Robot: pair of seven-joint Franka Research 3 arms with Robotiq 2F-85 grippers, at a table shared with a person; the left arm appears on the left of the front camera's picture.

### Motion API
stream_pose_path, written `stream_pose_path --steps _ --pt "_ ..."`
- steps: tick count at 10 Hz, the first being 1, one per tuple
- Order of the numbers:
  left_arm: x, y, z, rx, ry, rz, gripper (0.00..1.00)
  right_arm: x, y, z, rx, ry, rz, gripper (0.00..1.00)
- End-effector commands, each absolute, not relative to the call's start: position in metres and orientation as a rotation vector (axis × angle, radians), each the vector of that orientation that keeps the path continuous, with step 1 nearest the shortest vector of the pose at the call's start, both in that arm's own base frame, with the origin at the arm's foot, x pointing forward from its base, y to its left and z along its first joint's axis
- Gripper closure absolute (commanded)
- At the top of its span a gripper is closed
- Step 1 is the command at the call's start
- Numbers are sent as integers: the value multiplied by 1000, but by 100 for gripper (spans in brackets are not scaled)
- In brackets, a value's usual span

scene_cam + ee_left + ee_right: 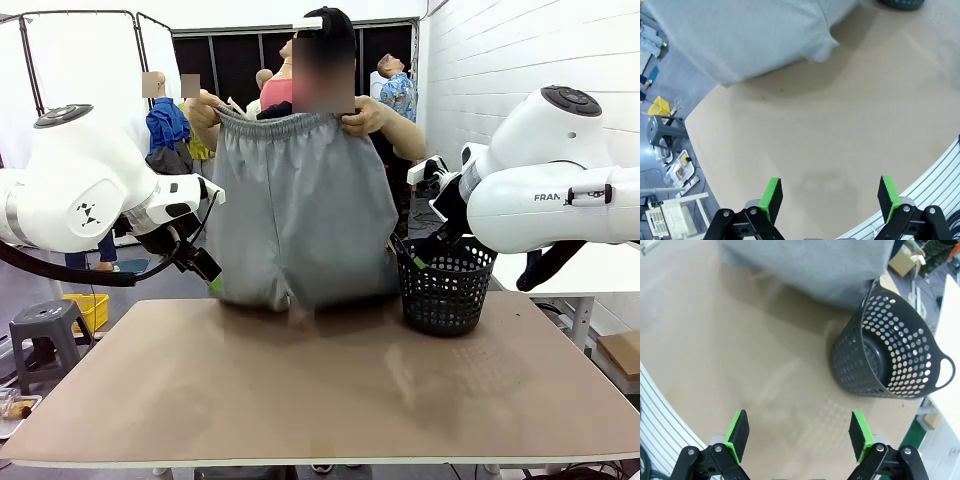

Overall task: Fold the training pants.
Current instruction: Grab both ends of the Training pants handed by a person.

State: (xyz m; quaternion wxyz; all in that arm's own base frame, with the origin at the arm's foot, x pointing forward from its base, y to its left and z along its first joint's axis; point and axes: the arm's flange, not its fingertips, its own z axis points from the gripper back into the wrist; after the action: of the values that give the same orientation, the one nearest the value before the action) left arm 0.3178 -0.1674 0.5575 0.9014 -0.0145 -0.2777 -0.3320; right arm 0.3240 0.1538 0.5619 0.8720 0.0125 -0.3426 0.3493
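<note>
While held up by a person [398, 132], the training pants [300, 215] hang

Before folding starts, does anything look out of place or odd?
Nothing stands out: a person holds the light grey jersey training pants up at the tan table's far edge; the black perforated basket stands upright.

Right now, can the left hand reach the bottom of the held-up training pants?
Probably yes. The open left hand sits close beside the lower corner of the training pants, which hang at the far edge of the table; nothing lies between them, and the basket stands at the other side.
</note>
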Motion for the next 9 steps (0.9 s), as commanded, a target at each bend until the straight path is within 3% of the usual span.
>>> stream_pose_path --steps 1,9 --pt "319 -168 558 -31 -575 -686 0 324 154 562 35 -715 733 0" --pt "319 -168 558 -31 -575 -686 0 324 154 562 35 -715 733 0"
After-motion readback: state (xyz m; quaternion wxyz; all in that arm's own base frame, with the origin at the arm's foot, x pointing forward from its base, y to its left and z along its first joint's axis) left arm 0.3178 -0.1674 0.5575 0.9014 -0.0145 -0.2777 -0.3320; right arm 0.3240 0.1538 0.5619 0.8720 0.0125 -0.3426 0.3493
